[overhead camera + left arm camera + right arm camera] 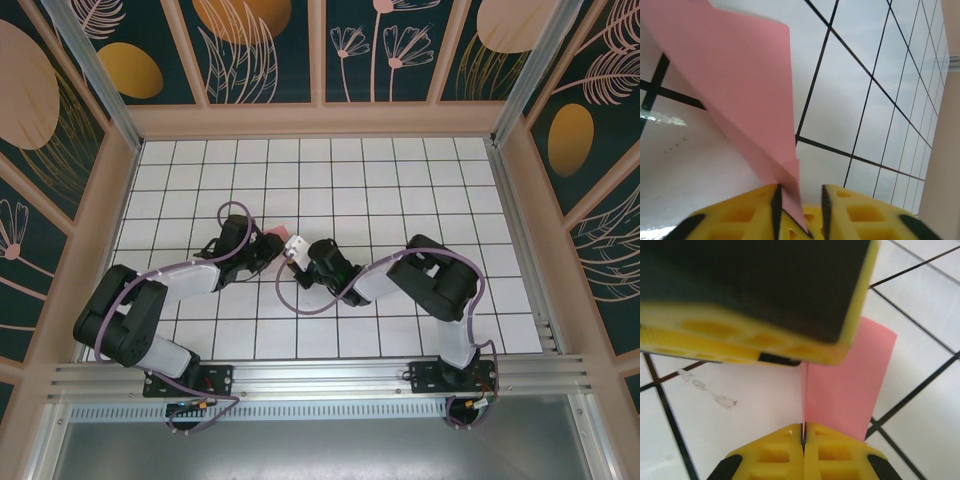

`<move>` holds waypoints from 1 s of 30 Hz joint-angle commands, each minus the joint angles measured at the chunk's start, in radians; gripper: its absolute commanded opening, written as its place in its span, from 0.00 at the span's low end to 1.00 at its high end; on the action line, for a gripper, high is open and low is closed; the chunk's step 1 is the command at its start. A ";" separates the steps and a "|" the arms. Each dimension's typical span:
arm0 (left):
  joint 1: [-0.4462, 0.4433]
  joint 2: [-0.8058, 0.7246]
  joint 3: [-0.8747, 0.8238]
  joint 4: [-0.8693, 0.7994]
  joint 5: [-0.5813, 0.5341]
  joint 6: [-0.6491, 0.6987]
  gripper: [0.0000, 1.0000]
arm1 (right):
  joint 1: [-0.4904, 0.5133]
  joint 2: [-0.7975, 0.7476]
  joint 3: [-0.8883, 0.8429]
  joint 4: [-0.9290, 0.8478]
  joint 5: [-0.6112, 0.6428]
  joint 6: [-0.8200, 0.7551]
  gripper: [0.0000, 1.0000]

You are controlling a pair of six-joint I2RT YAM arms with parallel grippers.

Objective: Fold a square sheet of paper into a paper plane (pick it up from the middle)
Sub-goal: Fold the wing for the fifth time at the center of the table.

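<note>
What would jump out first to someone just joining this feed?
First, the thin salmon-pink folded sheet of paper, held at the centre of the white gridded table. The right gripper is shut on its edge, while the left gripper faces it, the paper running between its parted yellow fingers.

Surface: flat white tabletop (pixel 400 180), ruled into squares by thin black lines (glossy up close).
Near edge: ribbed aluminium rail (pixel 320 378).
Mark: faint grey smear (pixel 710 392) on one tile.
</note>
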 commanded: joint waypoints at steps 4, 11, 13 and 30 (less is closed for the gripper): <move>0.028 -0.083 0.014 -0.042 -0.064 0.028 0.46 | -0.065 -0.044 -0.006 -0.033 -0.210 0.191 0.01; 0.045 -0.139 -0.014 -0.040 -0.097 0.068 0.55 | -0.134 -0.046 -0.016 -0.044 -0.344 0.370 0.00; 0.045 -0.140 -0.027 -0.016 -0.082 0.085 0.55 | -0.154 -0.046 -0.027 -0.026 -0.369 0.421 0.00; 0.015 0.028 -0.015 0.104 0.038 0.163 0.32 | -0.204 -0.039 -0.067 0.032 -0.452 0.559 0.04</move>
